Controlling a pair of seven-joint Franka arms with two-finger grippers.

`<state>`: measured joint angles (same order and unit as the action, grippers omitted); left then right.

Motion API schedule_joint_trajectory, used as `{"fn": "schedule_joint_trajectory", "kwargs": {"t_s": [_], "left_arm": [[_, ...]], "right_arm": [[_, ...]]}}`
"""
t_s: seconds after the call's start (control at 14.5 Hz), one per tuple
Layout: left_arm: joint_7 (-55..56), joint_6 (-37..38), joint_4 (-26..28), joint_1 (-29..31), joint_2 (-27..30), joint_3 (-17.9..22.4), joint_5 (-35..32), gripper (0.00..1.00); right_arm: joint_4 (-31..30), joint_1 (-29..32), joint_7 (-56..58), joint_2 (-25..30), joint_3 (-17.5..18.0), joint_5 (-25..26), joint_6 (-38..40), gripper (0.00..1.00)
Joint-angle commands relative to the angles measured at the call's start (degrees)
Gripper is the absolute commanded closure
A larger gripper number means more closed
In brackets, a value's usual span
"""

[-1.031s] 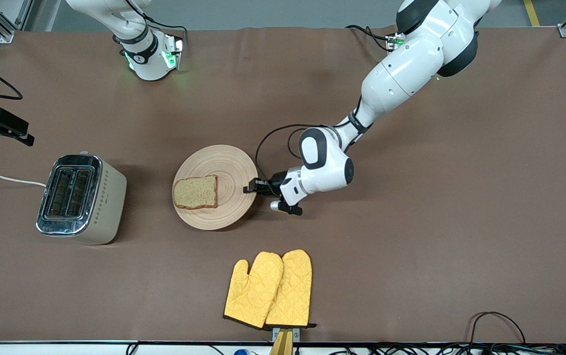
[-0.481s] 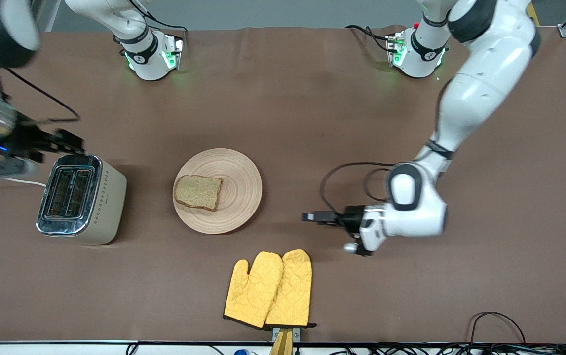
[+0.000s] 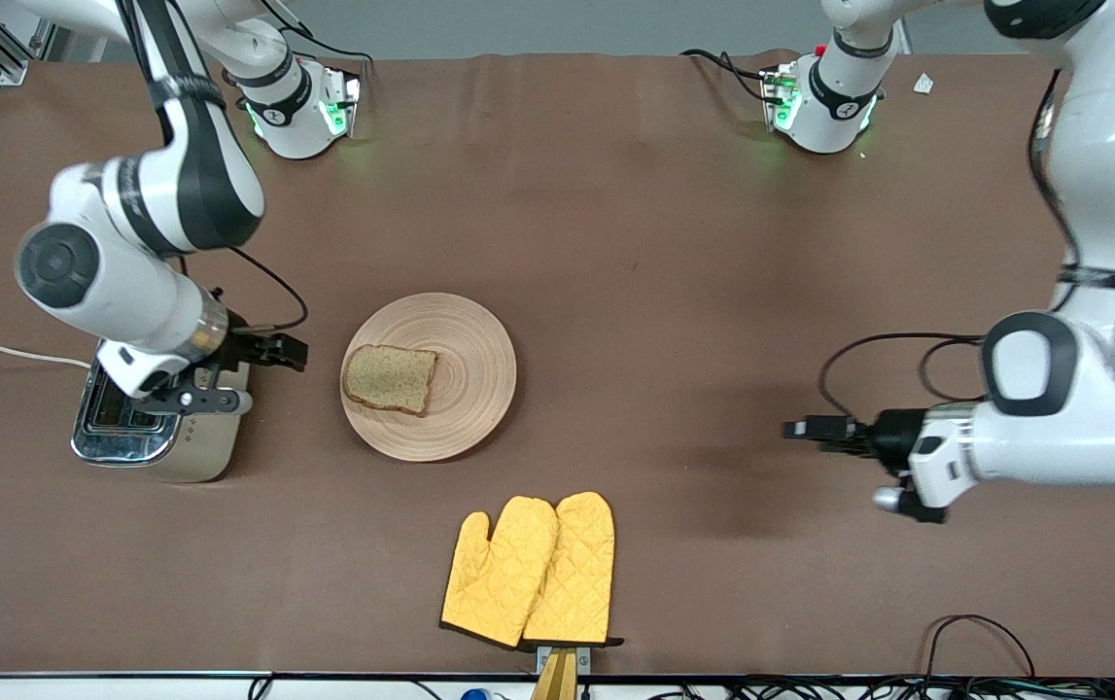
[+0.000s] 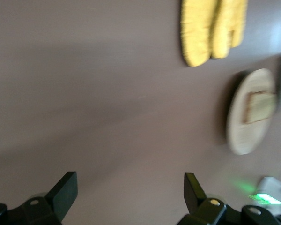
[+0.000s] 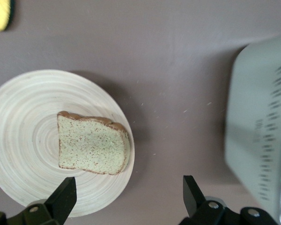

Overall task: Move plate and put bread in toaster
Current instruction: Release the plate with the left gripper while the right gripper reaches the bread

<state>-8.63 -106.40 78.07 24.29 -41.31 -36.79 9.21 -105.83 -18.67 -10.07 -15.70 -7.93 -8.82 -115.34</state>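
The round wooden plate (image 3: 429,376) lies mid-table with the brown bread slice (image 3: 390,378) on its side toward the toaster. The cream toaster (image 3: 158,413) stands toward the right arm's end, partly hidden by the right arm. My right gripper (image 3: 280,352) is open and empty, over the gap between toaster and plate; its wrist view shows the plate (image 5: 28,140), the bread (image 5: 91,144) and the toaster side (image 5: 262,136). My left gripper (image 3: 810,430) is open and empty, over bare table toward the left arm's end; its wrist view shows the plate (image 4: 246,131) and bread (image 4: 260,105) far off.
Two yellow oven mitts (image 3: 530,570) lie nearer to the front camera than the plate, also in the left wrist view (image 4: 211,29). The toaster's white cord (image 3: 3,352) runs off the table's end. Cables lie along the front edge (image 3: 975,642).
The left gripper let go of the plate's rim and swung away toward its own end. The plate settled flat. The right arm came in over the toaster toward the plate.
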Motion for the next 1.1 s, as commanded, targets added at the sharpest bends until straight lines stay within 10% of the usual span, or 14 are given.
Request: {"fn": "schedule_joint_trajectory", "kwargs": {"t_s": [0.0, 0.34, 0.69, 1.03], "left_arm": [[1.77, 3.2, 3.31, -0.12, 12.19, 0.32, -8.57, 0.0], [7.46, 14.98, 2.97, 1.02, 27.22, 0.5, -14.05, 0.0], [13.28, 17.89, 2.53, 2.08, 33.66, 0.41, -13.96, 0.0], [13.54, 22.61, 2.97, -0.1, 38.41, 1.28, -13.61, 0.0]], "right_arm": [[-5.41, -1.45, -0.82, -2.14, -0.24, -5.76, -5.3, 0.0], [-15.1, -4.97, -2.05, -3.36, -0.24, -7.35, -19.12, 0.01], [-14.93, -5.59, -2.23, -5.13, -0.24, -7.35, -20.27, 0.36], [-14.32, -5.67, -2.23, -6.36, -0.24, -7.35, -20.45, 0.43]]}}
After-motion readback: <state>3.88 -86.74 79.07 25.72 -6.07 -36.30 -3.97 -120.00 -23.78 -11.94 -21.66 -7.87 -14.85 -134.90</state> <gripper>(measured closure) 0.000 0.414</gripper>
